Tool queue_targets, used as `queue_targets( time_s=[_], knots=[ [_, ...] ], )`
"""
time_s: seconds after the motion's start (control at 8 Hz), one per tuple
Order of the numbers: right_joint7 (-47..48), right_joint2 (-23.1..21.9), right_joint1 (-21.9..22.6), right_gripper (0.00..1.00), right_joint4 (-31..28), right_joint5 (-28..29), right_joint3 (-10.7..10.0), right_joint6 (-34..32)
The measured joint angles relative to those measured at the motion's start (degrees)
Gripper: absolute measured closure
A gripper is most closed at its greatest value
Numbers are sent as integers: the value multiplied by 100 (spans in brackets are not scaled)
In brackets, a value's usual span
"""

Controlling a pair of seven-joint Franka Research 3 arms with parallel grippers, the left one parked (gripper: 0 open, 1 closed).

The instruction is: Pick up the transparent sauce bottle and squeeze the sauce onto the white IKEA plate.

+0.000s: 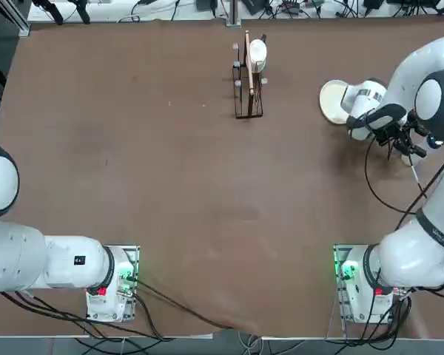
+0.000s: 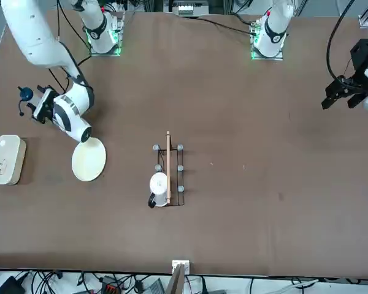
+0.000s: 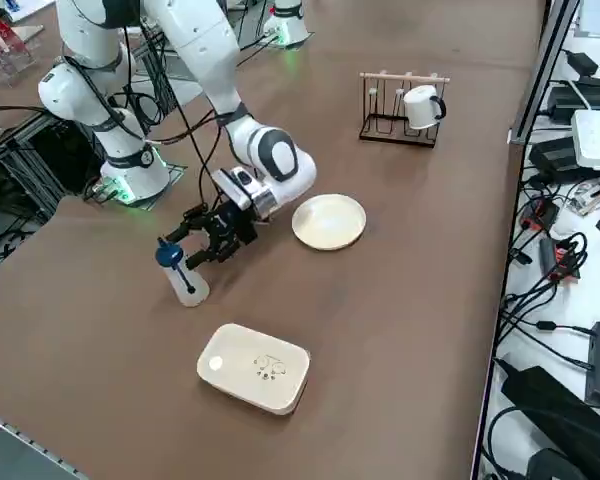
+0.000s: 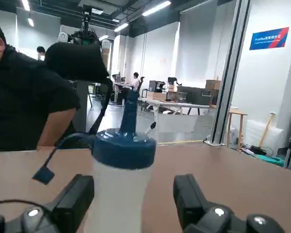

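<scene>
Straddling translucent squeeze bottle with dark blue cap (image 4: 119,194), black right gripper (image 4: 134,201) open; soft walls likely, grip mid-body between fingers.

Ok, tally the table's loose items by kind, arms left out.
Squeeze bottles: 1, the transparent sauce bottle, between the open fingers of the right gripper
Round plates: 1, the white IKEA plate
Rounded-rectangular dishes: 1, the white dish
Mugs: 1, the white mug
Racks: 1, the wire rack
Total: 5
</scene>
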Motion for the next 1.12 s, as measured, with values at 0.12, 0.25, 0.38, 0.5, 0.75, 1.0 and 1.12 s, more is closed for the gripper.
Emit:
queue_targets(
  time_s=[0.12, 0.25, 0.38, 0.5, 0.75, 1.0, 1.12],
  knots=[
    [29, 1, -25, 0, -24, -17, 1, 29],
    [73, 3, -55, 0, -38, -79, 0, 43],
    [104, 21, -107, 0, -56, -201, 0, 59],
    [129, 69, -188, 0, -68, -347, -1, 97],
    [160, 165, -361, 0, -68, -535, -2, 236],
    [230, 206, -465, 1, -68, -662, -2, 322],
    [282, 227, -529, 4, -68, -770, -3, 335]
  ],
)
